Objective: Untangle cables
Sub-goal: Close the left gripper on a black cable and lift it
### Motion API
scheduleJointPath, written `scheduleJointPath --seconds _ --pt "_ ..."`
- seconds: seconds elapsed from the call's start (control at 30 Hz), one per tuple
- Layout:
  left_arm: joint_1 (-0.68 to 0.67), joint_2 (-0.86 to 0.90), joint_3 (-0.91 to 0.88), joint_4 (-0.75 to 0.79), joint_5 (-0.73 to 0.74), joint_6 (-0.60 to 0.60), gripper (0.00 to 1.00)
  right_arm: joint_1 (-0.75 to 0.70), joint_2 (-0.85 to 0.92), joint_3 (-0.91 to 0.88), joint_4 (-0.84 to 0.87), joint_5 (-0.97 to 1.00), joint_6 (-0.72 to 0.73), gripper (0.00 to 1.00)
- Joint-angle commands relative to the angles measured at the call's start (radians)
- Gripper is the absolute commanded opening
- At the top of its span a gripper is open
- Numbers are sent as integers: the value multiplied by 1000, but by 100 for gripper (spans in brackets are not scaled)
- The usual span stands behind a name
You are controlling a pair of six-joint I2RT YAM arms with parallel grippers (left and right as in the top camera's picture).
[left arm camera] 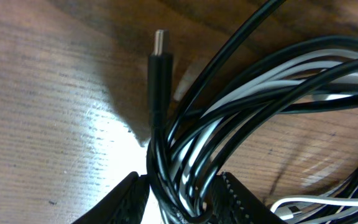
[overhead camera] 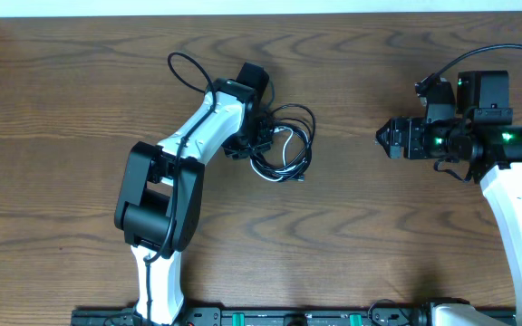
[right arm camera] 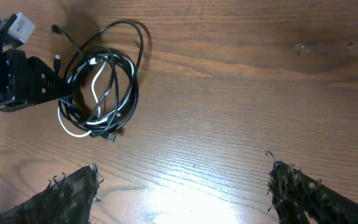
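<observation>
Overhead: tangled cables mid-tabletop, pinched in left gripper; right gripper spread wide, empty, well apart. Grip itself hidden beneath wrist overhead; cable loops cut off in left wrist view.

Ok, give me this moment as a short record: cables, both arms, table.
cables: black and white loops tangled in one pile
black plug: free end sticking out of the pile
left gripper: jaws closed on the cables
right gripper: jaws wide open, empty, well apart from the cables
table: dark wood grain
task status: not yet untangled
</observation>
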Motion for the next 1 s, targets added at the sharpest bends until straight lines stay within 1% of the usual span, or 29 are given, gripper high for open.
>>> scheduleJointPath --seconds 0.0,0.1,0.17,0.2,0.23,0.27,0.33,0.37,0.5,0.63,0.77,0.87,0.97 --pt "3 15 -11 12 -11 -18 37 -4 7 19 -2 4 12 86" --pt "3 15 -37 43 -11 -35 34 -4 7 19 -2 4 13 86" --pt "3 15 -56 62 -15 -35 29 -4 7 19 -2 4 12 87" --pt "3 15 -61 66 -32 -34 23 -4 7 19 -2 5 12 87" --pt "3 15 -62 66 -64 -34 12 -4 7 19 -2 5 12 87" --pt "3 14 -62 61 -116 -29 7 -4 7 19 -2 9 12 87" --pt "3 3 -60 50 -198 -7 7 -4 7 19 -1 28 12 88" --pt "3 -5 -58 47 -214 7 7 -4 7 19 0 30 12 88" --pt "3 -92 -41 46 -226 61 7 -4 7 19 18 21 13 89" --pt "-5 -245 -26 68 -179 93 7 -1 7 19 63 -67 13 89" --pt "-27 -391 -26 113 -74 98 7 19 7 19 118 -169 13 82" --pt "-43 -459 -26 121 -69 98 7 44 7 19 169 -229 13 79" --pt "-47 -487 -26 112 -69 98 7 61 7 19 218 -301 13 76"
